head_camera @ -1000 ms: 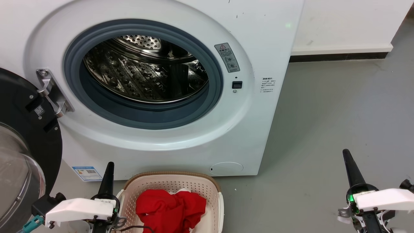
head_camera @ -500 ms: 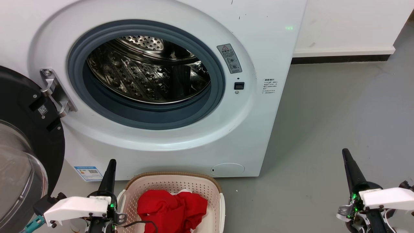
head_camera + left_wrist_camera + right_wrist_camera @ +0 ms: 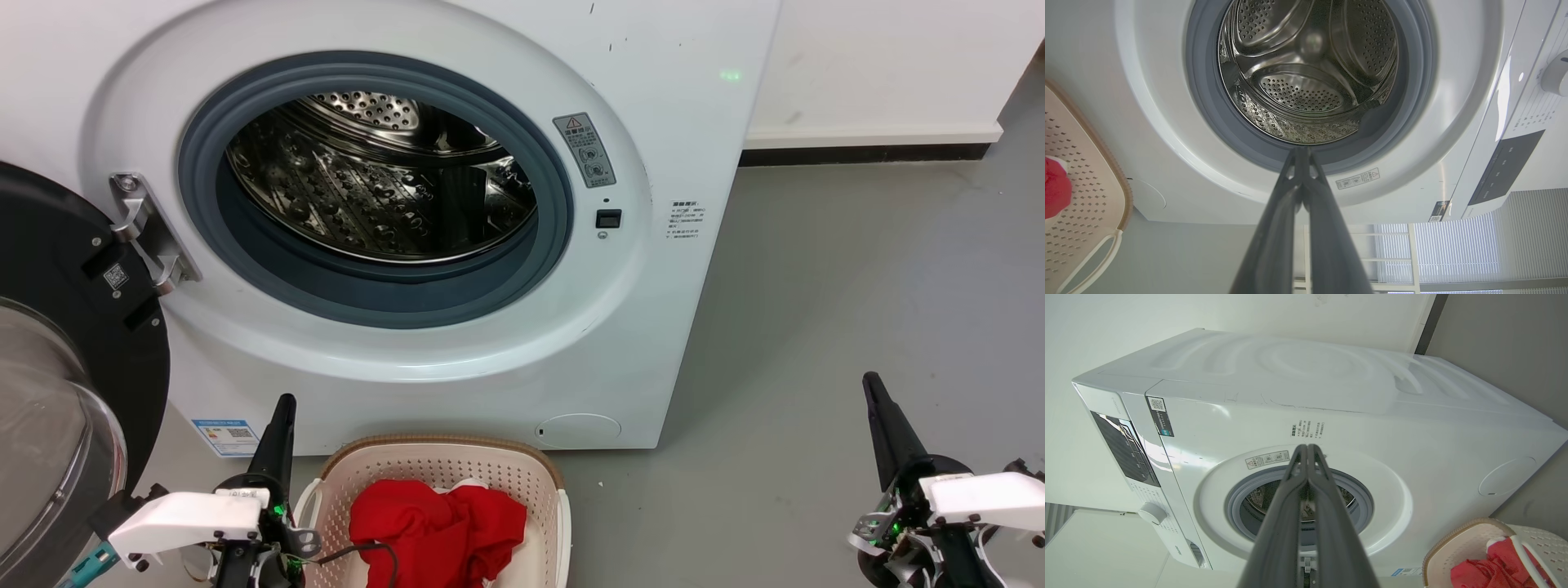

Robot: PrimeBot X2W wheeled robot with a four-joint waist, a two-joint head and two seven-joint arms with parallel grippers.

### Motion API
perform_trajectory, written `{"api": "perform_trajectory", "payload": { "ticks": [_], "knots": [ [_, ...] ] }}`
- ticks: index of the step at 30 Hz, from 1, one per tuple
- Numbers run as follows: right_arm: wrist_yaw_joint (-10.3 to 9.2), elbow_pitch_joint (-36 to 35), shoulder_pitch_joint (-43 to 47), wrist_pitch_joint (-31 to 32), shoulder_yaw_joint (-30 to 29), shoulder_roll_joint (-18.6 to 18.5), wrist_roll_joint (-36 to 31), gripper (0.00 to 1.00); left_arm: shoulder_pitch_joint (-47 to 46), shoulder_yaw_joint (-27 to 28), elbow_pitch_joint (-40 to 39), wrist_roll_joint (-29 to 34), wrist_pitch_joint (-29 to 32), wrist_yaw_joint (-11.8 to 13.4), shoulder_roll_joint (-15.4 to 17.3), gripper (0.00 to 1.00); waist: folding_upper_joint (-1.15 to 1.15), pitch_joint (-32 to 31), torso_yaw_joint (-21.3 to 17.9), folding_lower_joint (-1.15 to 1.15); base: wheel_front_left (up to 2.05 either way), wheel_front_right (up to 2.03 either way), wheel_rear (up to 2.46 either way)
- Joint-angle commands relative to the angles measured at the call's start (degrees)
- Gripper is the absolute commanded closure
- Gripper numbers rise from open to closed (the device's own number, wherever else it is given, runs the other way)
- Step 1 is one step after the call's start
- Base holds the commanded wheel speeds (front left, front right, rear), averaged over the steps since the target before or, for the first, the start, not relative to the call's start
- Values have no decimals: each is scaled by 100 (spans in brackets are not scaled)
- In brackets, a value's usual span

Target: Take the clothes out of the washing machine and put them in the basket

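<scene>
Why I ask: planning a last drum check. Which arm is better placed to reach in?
Left, likely. The left gripper sits shut before the washing machine, beside the basket, its wrist view facing the drum. The right gripper stands off over the floor.

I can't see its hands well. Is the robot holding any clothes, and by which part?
Nothing is held. The left tool and right tool are both shut on nothing; the red clothes lie in the basket.
</scene>
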Motion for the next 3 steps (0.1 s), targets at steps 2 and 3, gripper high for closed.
{"api": "perform_trajectory", "payload": {
  "ticks": [2, 3],
  "knots": [
    [-1, 21, -126, 47, -20, 1, 191, 100, -97, 31, 23, -179, 48, -56, -9, 100, 0, -6, 8, 0, 0, 0, 0],
    [-1, 34, -139, 71, -27, 3, 284, 100, -112, 37, 36, -268, 67, -56, -11, 100, 0, -10, 14, 0, 0, 0, 0]
  ]
}}
